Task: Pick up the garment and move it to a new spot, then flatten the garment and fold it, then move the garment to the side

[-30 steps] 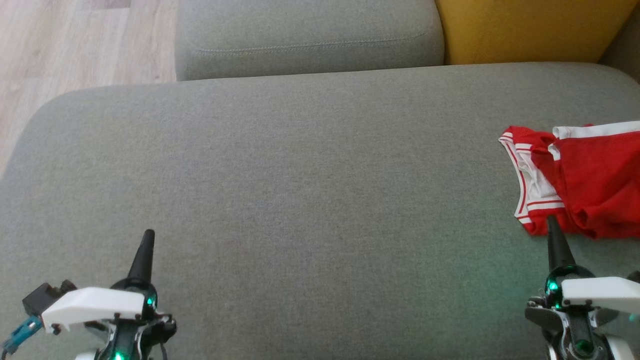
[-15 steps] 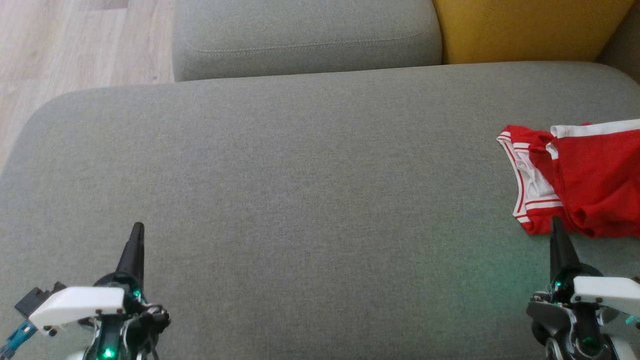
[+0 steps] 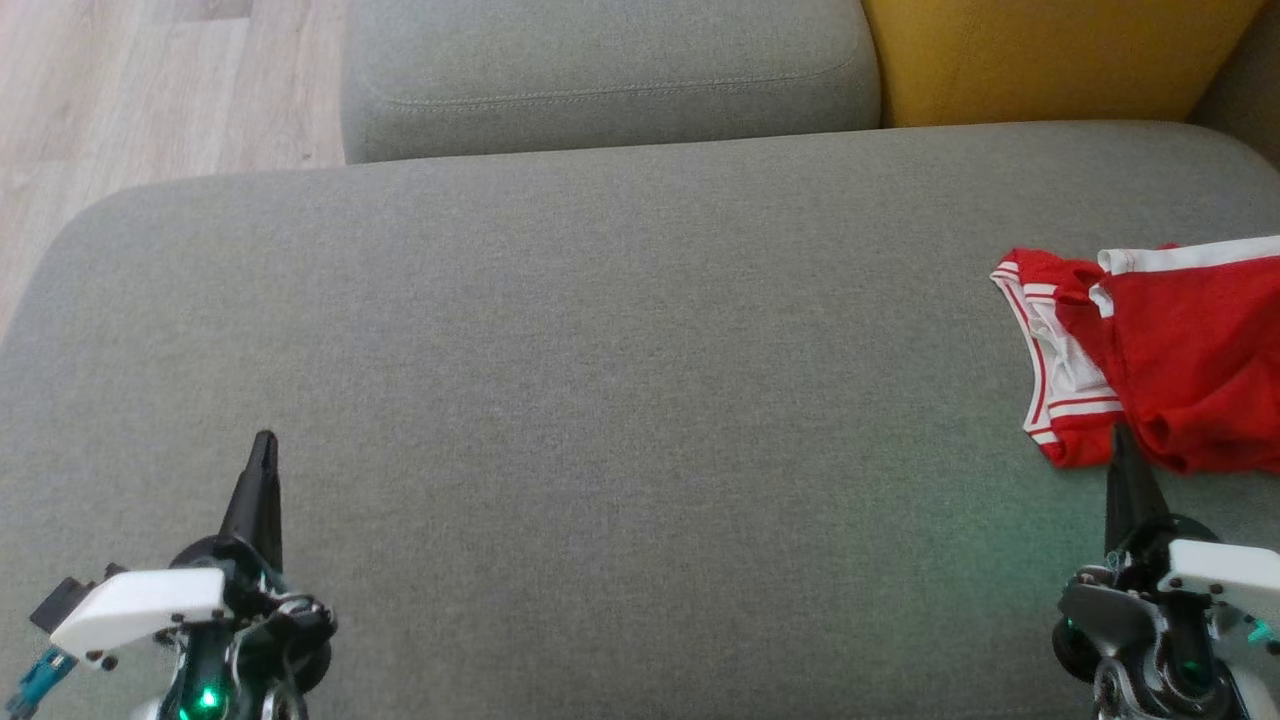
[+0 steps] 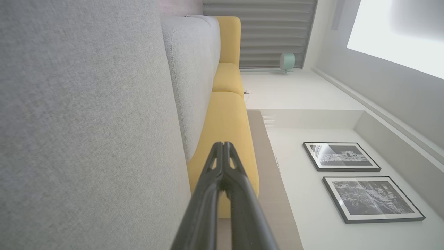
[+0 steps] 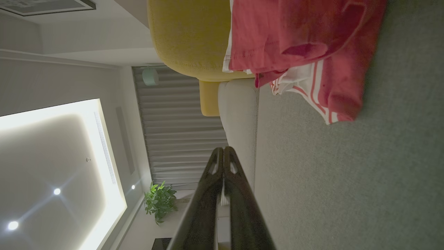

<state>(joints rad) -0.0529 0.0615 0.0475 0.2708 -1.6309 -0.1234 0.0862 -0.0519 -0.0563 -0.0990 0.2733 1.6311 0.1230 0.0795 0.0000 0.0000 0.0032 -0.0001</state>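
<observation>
I see the garment (image 3: 1170, 360), red with white bands, lying crumpled on the right end of the grey seat cushion (image 3: 620, 350), and the right edge of the head view cuts it off. In the right wrist view the garment (image 5: 305, 45) lies ahead of the fingers, on the seat. My right gripper (image 3: 1120, 440) is just beside the near hem of the garment. Its two fingers are pressed together and hold nothing, but whether the tip touches the cloth I cannot tell. My left gripper (image 3: 265, 440) hangs over the left part of the seat, well apart from the garment, fingers also pressed together and empty. Behind the seat stand a grey back cushion (image 3: 600, 70) and a yellow cushion (image 3: 1040, 60), and a wooden floor (image 3: 150, 90) shows at the upper left.
</observation>
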